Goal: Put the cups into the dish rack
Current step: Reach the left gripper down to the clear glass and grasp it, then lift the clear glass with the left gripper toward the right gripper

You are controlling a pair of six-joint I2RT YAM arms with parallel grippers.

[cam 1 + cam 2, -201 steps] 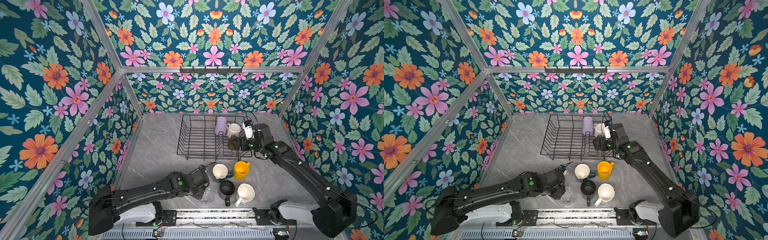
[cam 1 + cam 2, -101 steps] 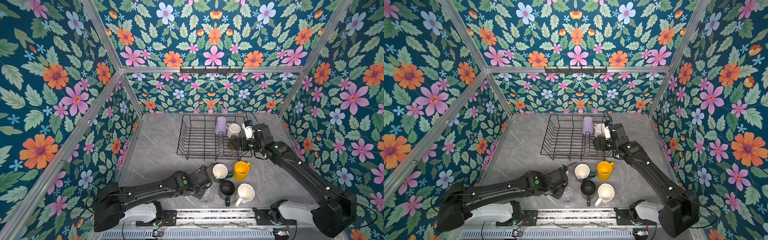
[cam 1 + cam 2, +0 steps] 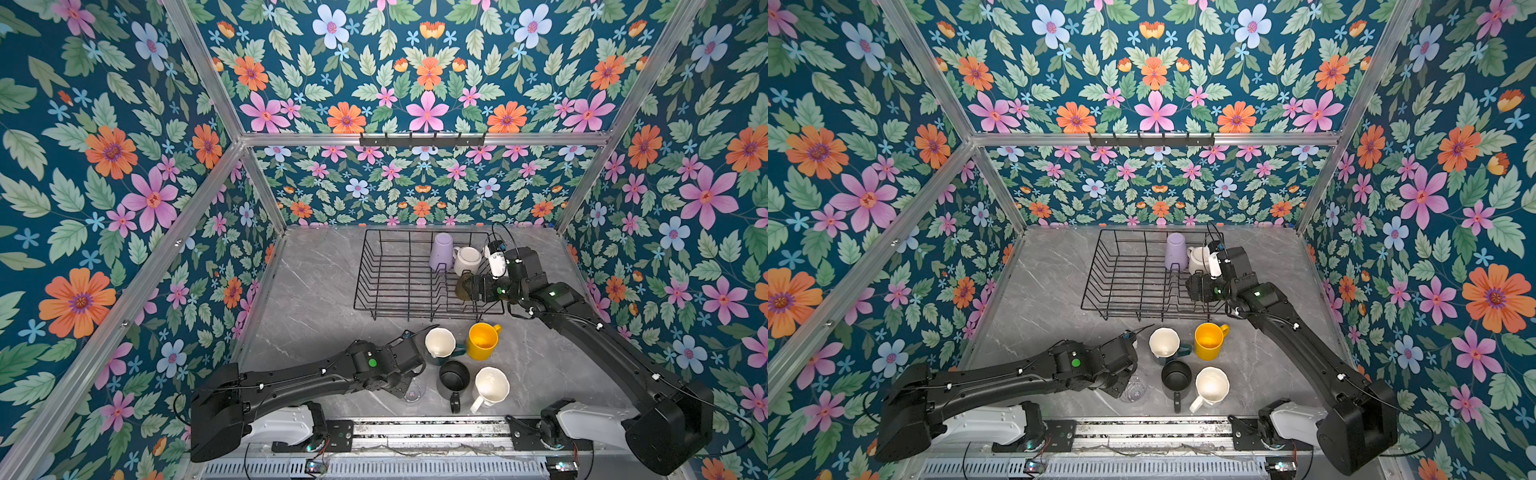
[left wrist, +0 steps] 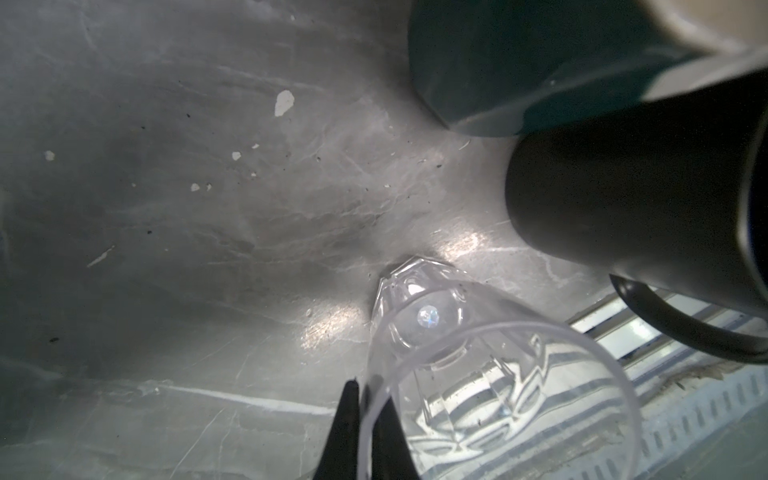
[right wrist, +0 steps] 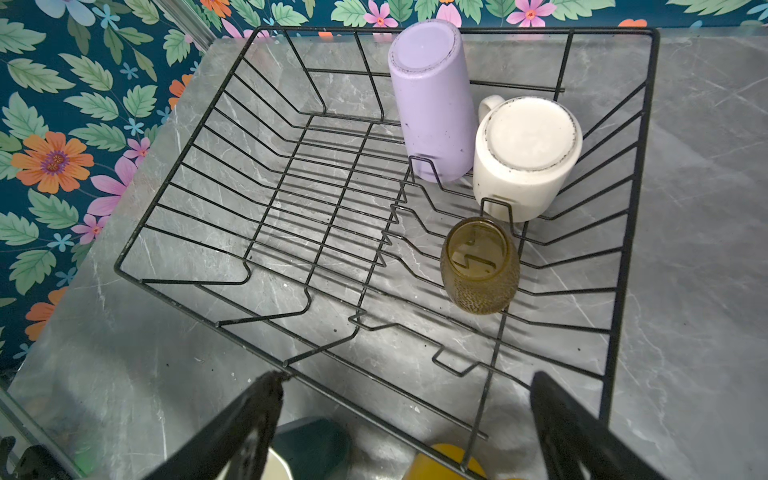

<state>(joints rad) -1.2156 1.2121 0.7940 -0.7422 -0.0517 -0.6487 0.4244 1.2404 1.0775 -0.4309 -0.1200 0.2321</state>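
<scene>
Nearest the front edge, my left pincer (image 4: 365,388) is closed on the wall of the clear glass (image 4: 478,374). One dark finger (image 4: 345,424) lies outside the rim and the other inside it, with the thin transparent wall pinched between them. The glass has a faceted base, which looks to rest on the grey marbled bench (image 3: 316,291). In both top views my own wrist covers most of the glass, so only a pale, see-through sliver shows.

Just beside the glass stand two mugs. The black mug (image 3: 454,378) is matte, with its handle toward the front. The standing white mug (image 3: 492,386) is glossy with a wavy rim. The left wrist view cuts off the black mug and blurs it. Behind these, close together, stand the dark green mug (image 3: 440,343), cream inside, and the yellow mug (image 3: 482,340).

Farther back sits the dish rack (image 3: 395,274), a black wire basket with upright prongs. My right pincer (image 5: 407,374) hangs over the rack's near right side, jaws wide apart and empty. Only its two black fingertips show in the right wrist view.

The olive-amber glass (image 5: 478,266), pebbled and translucent, stands mouth down in the rack just beyond that pincer, not touching it. Beyond it are the upturned white mug (image 5: 525,158) and the lavender tumbler (image 5: 432,104). Both are mouth down and touch each other at the rack's far right.
</scene>
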